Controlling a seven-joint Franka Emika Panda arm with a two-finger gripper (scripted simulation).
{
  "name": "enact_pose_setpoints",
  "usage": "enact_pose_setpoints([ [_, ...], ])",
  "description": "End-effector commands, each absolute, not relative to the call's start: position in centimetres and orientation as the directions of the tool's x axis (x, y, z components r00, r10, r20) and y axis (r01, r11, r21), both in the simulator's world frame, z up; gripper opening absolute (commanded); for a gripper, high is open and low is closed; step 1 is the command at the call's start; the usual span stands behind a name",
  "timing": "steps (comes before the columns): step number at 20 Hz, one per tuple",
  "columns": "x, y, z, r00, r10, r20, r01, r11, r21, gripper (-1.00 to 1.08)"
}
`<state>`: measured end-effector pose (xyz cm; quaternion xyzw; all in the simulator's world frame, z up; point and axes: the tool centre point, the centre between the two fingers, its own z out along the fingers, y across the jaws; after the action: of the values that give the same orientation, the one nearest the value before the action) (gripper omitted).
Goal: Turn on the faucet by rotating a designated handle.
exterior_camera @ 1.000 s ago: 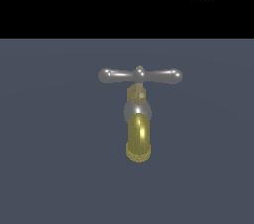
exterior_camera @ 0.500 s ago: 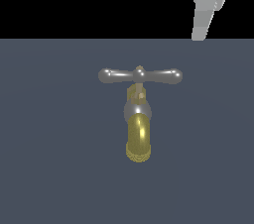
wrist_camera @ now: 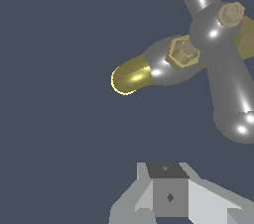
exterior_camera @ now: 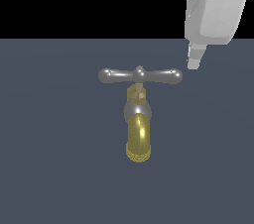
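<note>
The faucet (exterior_camera: 137, 119) stands on the dark grey surface with its brass spout (exterior_camera: 138, 139) curving toward the front. The silver crossbar handle (exterior_camera: 140, 76) lies level across its top. My gripper (exterior_camera: 194, 59) hangs just above and to the exterior view's right of the handle's right end (exterior_camera: 172, 76), not touching it. Its fingers look pressed together, with nothing between them. In the wrist view the handle (wrist_camera: 225, 69) and spout (wrist_camera: 130, 76) lie ahead of the fingertips (wrist_camera: 166, 171).
A flat dark grey surface (exterior_camera: 54, 158) stretches around the faucet. A black background fills the space above it.
My gripper has come down from the top right corner of the exterior view toward the handle's right end. The faucet and handle have not moved.
</note>
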<state>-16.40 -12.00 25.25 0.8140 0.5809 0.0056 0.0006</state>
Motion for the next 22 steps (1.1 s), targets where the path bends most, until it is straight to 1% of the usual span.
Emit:
enact_pose_setpoints([
  [1,-15.7,-12.2,24.1,0.274,0.962,0.005,0.962,-0.274,0.008,-1.00],
  [11,-13.7,-12.6,20.9,0.122,0.993,-0.002,0.993,-0.122,0.004,-1.00],
  [22,-12.9,-12.5,19.7,0.063,0.998,-0.001,0.998,-0.063,0.000,-1.00],
])
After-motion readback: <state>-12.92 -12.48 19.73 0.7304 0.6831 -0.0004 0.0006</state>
